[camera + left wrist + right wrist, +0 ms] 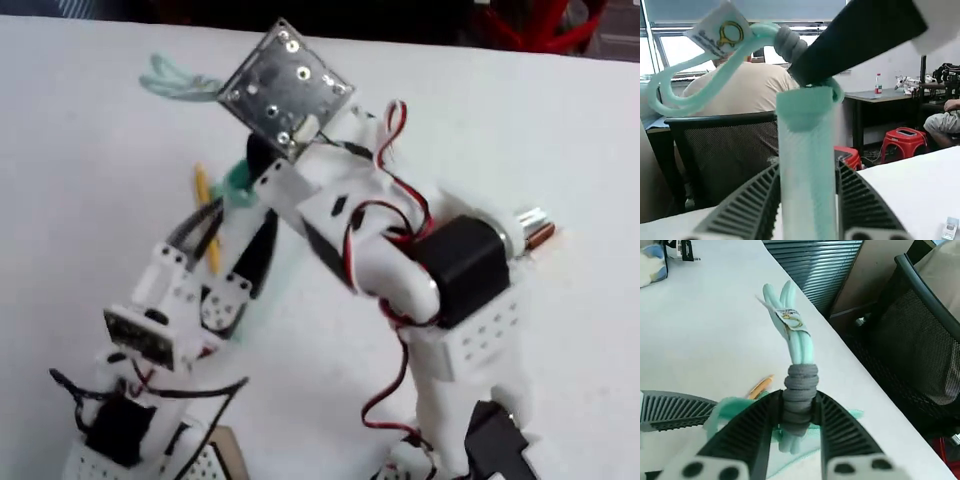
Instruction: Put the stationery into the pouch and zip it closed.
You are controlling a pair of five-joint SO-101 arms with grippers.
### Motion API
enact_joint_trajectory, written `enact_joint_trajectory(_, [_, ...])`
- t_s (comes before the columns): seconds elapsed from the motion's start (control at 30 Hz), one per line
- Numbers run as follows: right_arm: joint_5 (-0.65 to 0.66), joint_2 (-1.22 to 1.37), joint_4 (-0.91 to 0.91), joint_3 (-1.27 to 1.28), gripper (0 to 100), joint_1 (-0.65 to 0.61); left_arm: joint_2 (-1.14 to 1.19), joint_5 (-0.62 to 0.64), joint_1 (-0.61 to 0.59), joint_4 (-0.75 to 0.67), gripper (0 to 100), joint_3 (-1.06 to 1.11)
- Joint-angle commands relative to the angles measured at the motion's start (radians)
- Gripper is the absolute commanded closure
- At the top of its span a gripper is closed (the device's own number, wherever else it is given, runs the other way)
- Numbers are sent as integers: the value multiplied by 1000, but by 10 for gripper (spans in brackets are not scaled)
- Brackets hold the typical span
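Observation:
The mint pouch (805, 130) stands upright between the ridged fingers of my left gripper (807, 172), which is shut on its end. My right gripper (799, 397) is shut on the grey wrap (800, 382) of the pouch's mint pull cord (790, 320), whose loop carries a small tag (720, 30). In the high view the pouch (236, 186) is held up between the two grippers, with the cord loop (175, 80) trailing to the far left. A yellow pencil (206, 220) lies on the table beside the left gripper, also seen as an orange-tipped pencil (761, 385).
A whitish and a brown piece of stationery (534, 231) lie on the white table (90, 200) at the right, behind the right arm's base. A small label-like item (950, 229) sits near the table's edge. A black chair (920, 330) stands just beyond the table.

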Motion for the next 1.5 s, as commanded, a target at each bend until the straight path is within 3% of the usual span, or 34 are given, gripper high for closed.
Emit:
enact_joint_trajectory(0.0, [-9,-18,-47,49,980,8,243,-6,-2,-66,820,-124])
enact_joint_trajectory(0.1, [-9,-25,-64,91,980,35,510,-5,-41,14,823,-339])
enact_joint_trajectory(0.33, [-69,-7,-87,144,980,154,914,86,-104,509,823,-713])
enact_joint_trajectory(0.47, [-161,7,-119,230,980,177,997,183,-88,532,823,-704])
enact_joint_trajectory(0.6, [-178,-5,-137,311,980,170,997,144,-64,531,820,-635])
enact_joint_trajectory(0.73, [-178,-19,-137,342,980,156,912,43,-47,566,819,-555])
enact_joint_trajectory(0.93, [-178,-85,-137,339,980,124,650,46,-42,591,759,-384])
enact_joint_trajectory(1.07, [-178,-134,-137,345,980,93,432,135,-50,502,762,-227])
enact_joint_trajectory(1.37, [-178,-133,-162,345,980,79,-116,121,-41,413,878,98])
enact_joint_trajectory(1.47, [-178,-128,-171,347,980,79,-110,66,-22,397,910,114])
